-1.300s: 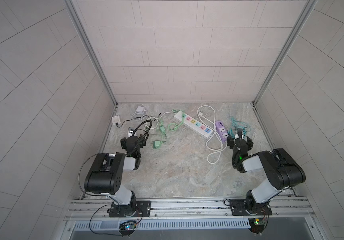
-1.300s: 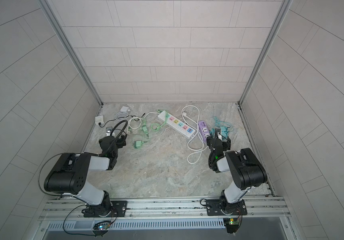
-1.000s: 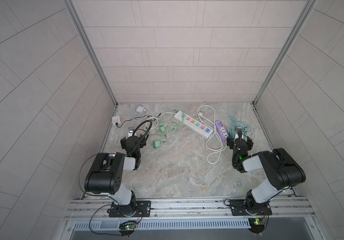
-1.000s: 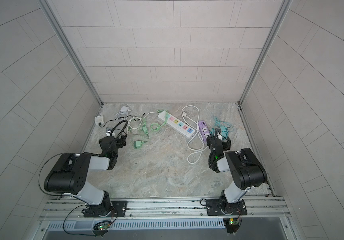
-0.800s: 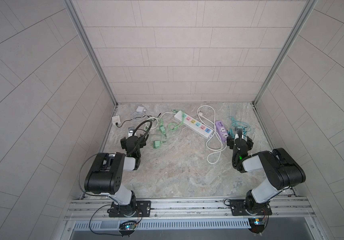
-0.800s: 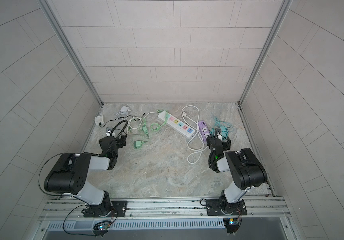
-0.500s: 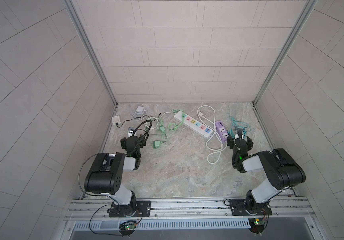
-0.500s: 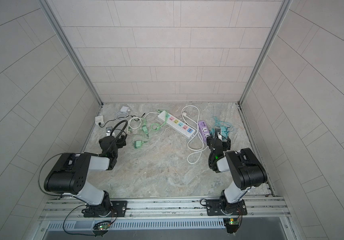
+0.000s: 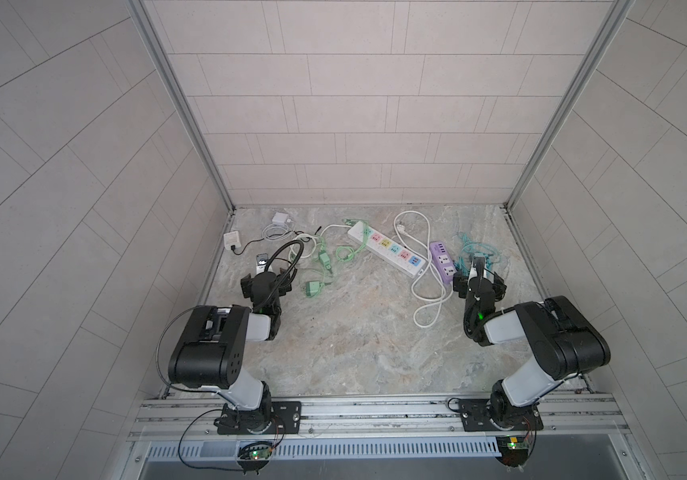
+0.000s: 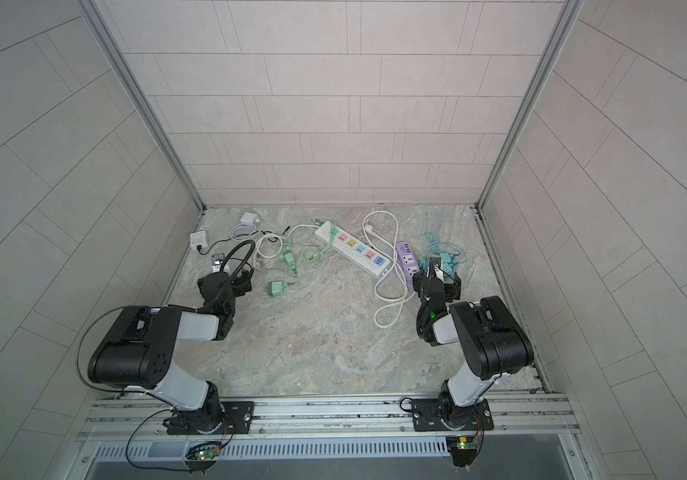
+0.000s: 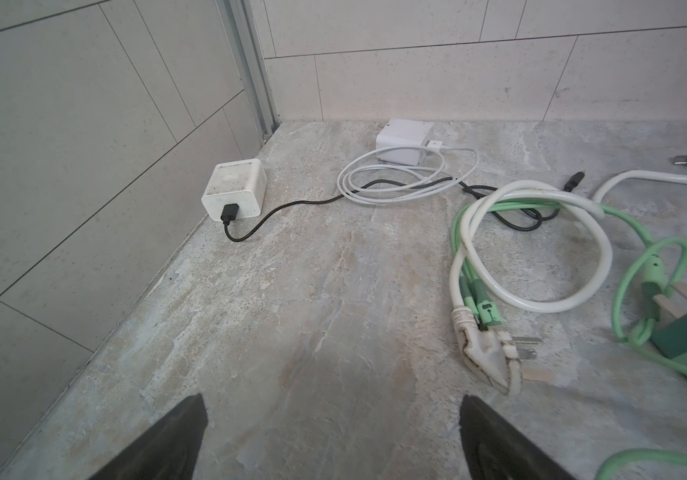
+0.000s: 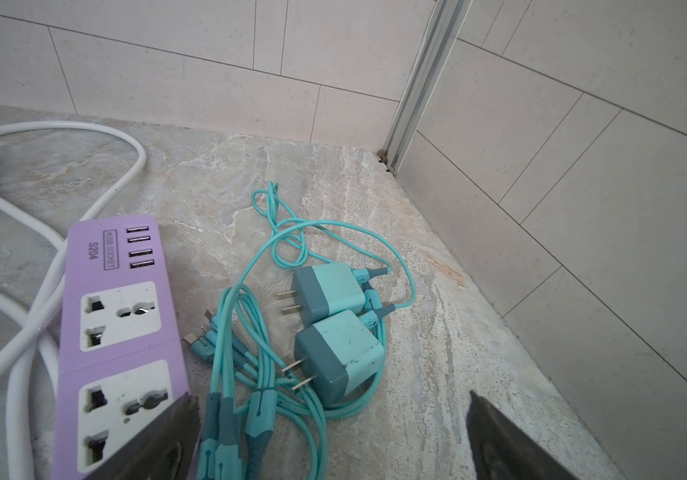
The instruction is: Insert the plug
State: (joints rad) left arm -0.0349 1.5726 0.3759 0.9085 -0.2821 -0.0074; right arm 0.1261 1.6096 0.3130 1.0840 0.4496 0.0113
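Left gripper [image 11: 329, 413]: jaws spread wide, empty, low over the bare tabletop [image 9: 354, 332], a white three-pin plug [image 11: 487, 353] lying flat just beside it. Centre: white power strip [image 9: 385, 248] with coloured sockets, green cables [image 9: 325, 262] near it, then a purple power strip [image 12: 117, 316]. Right gripper [image 12: 333, 399]: jaws wide apart, holding nothing, near two teal charger plugs [image 12: 339, 357] lying loose just beside the purple power strip.

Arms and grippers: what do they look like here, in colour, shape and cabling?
The left arm and right arm match: boxy black joint housings joined by pale grey links, each on a black base plate. A thick black cable loops over the left wrist. A green light glows near each wrist. The left gripper and right gripper have dark wedge-shaped fingers.
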